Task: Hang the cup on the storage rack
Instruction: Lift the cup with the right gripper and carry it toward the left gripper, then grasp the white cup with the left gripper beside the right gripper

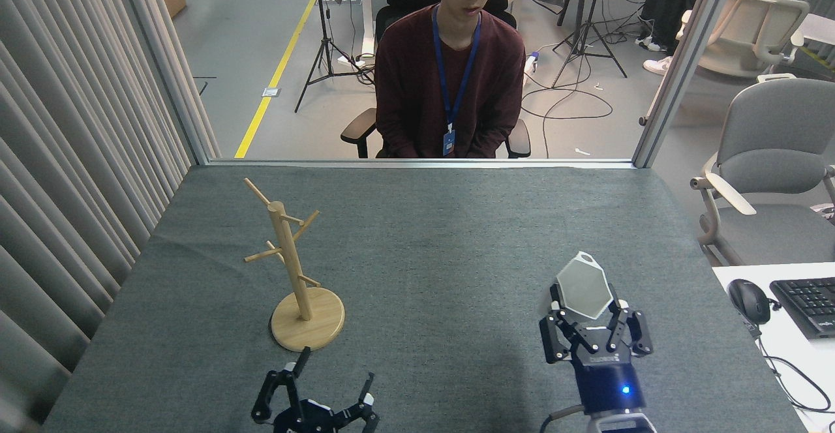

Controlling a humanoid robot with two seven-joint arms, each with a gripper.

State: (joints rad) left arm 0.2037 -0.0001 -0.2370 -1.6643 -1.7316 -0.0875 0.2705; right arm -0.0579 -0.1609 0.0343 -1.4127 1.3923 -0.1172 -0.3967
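The right gripper [592, 315] pinches the white hexagonal cup [582, 287]; the wooden mug tree [293, 270] stands well left, nearer the spread left gripper [333, 384].

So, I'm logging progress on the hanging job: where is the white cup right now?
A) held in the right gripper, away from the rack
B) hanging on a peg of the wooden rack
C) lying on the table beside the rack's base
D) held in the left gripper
A: the cup sits clamped in the right gripper, far right of the storage rack, whose pegs are bare.
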